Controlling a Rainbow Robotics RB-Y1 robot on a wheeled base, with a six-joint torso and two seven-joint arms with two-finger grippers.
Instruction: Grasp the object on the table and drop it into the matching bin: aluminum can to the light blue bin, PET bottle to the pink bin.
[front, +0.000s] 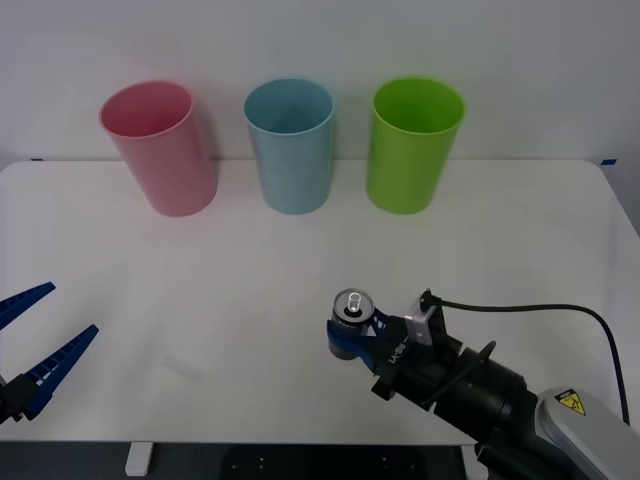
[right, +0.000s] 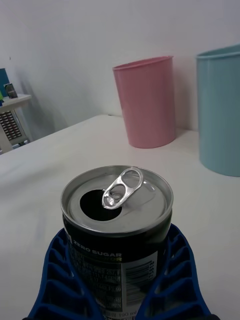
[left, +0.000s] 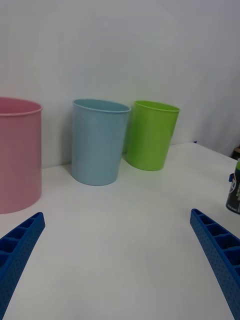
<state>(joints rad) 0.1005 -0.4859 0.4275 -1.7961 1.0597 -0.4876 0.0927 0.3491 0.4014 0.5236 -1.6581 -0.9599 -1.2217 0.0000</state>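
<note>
Clamping the aluminum can (front: 351, 322), the right gripper (front: 362, 334) jaws hold it; left gripper (front: 30, 345) jaws gape.

A lab — white table (front: 250, 270) with three bins, blank wall behind.

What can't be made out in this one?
- Can base: blue fingers cover it in the right wrist view; whether it rests on the table or is lifted is unclear.
- Can in the left wrist view: cut by the picture's edge.
- Left gripper, open: arm runs off the front view's edge.
</note>
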